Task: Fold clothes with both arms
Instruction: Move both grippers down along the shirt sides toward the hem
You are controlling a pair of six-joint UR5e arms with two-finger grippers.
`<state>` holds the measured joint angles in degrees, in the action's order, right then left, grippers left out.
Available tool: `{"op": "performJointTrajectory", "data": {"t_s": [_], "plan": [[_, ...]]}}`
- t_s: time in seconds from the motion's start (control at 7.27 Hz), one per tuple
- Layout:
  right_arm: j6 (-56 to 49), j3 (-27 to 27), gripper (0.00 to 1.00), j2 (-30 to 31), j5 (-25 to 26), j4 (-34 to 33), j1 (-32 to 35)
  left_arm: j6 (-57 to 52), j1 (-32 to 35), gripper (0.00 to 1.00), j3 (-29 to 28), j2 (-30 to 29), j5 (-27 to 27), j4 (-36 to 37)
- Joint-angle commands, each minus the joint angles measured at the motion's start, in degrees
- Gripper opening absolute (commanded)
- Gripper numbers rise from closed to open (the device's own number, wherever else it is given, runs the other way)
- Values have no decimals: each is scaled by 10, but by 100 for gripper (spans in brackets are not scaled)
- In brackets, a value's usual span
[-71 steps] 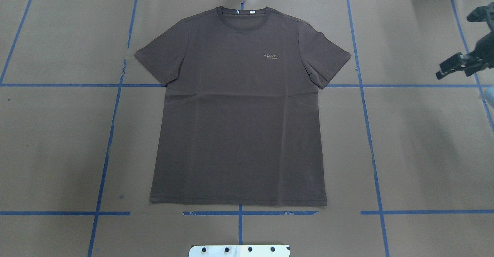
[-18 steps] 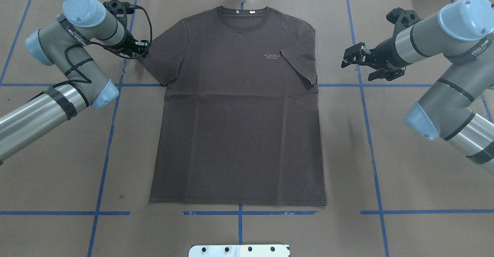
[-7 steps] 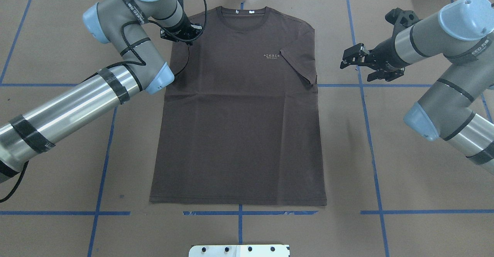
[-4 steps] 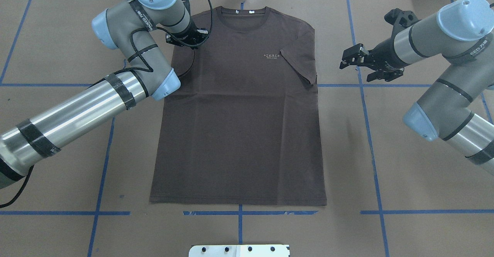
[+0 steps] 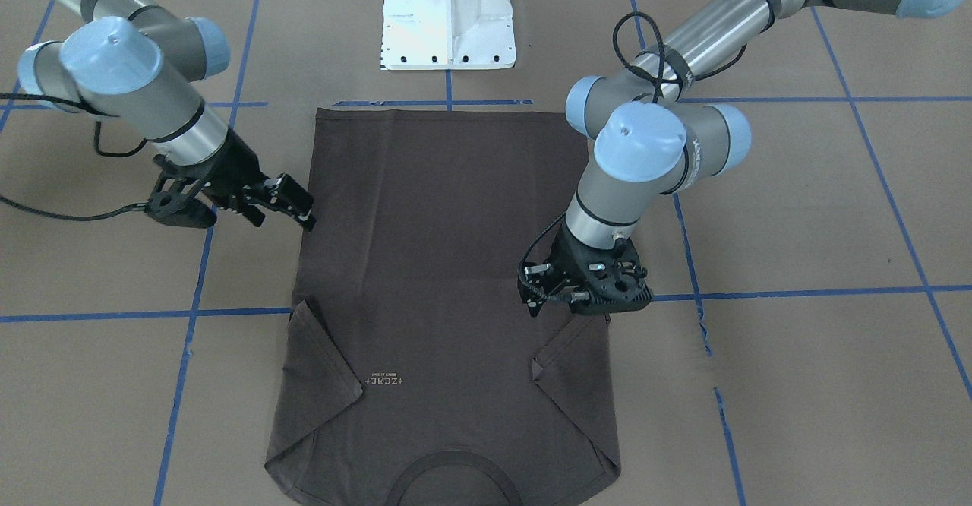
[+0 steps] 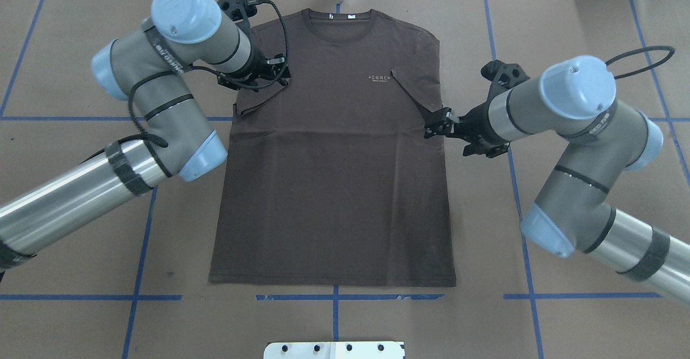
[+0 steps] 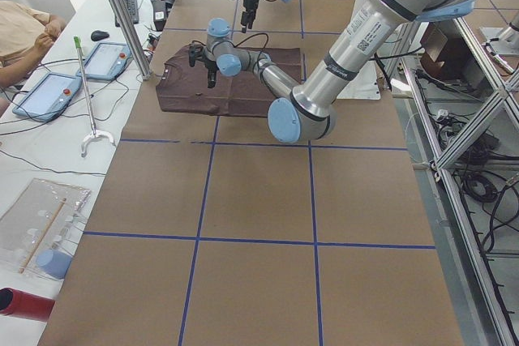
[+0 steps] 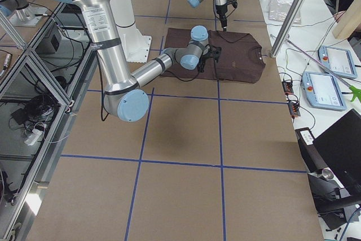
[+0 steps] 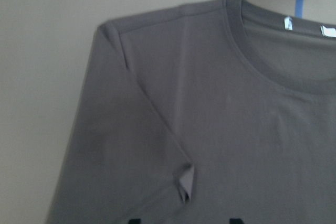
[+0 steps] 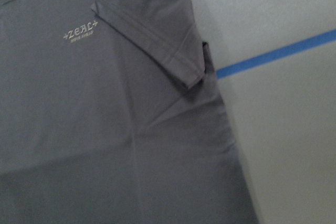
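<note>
Left gripper (image 6: 265,78) is held low over the T-shirt (image 6: 334,186), in the upper left of the overhead view. In the left wrist view its dark fingertips (image 9: 134,220) are seen well apart at the bottom edge, with nothing caught between them. Directly beneath, the left sleeve (image 6: 253,100) is laid inward over the chest, its pointed corner (image 9: 185,182) slightly curled up.

At the centre right of the overhead view, the right gripper (image 6: 434,124) is moving above the shirt's side edge, just below the right sleeve (image 6: 418,87), which is likewise turned in. Its fingers appear parted and no cloth is seen to be held.

The shirt is spread flat and face up in the middle of the table (image 6: 81,186), collar towards the top of the overhead frame and hem towards the bottom. With both sleeves tucked in, the sides are made nearly straight, which is judged to prepare the body for folding. The right gripper is judged to be passing over the edge on its way to the hem.

On the chest, pale lettering (image 10: 81,29) can be read as "+ZEAL+"; a smaller line beneath it cannot be made out. On the white neck tags (image 9: 328,31) no writing can be read. Blue tape (image 10: 278,53) is laid across the table beside the shirt.
</note>
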<state>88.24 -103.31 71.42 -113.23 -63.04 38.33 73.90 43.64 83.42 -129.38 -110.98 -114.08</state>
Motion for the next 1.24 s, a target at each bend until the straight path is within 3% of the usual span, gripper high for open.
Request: {"op": "performJointTrajectory", "data": {"t_s": [0.0, 0.14, 0.41, 0.55, 1.1], "plan": [[122, -120, 93, 7, 146, -149, -153, 85, -7, 72, 146, 110, 0, 2], [169, -139, 90, 10, 184, -190, -201, 117, -8, 73, 147, 115, 0, 2], [277, -169, 85, 81, 195, -189, -243, 127, -8, 72, 148, 124, -26, -3], [311, -173, 83, 100, 227, -188, -260, 126, -8, 73, 148, 124, -26, -4], [323, -143, 83, 100, 253, -194, -297, 129, -37, 73, 148, 122, -22, -17]]}}
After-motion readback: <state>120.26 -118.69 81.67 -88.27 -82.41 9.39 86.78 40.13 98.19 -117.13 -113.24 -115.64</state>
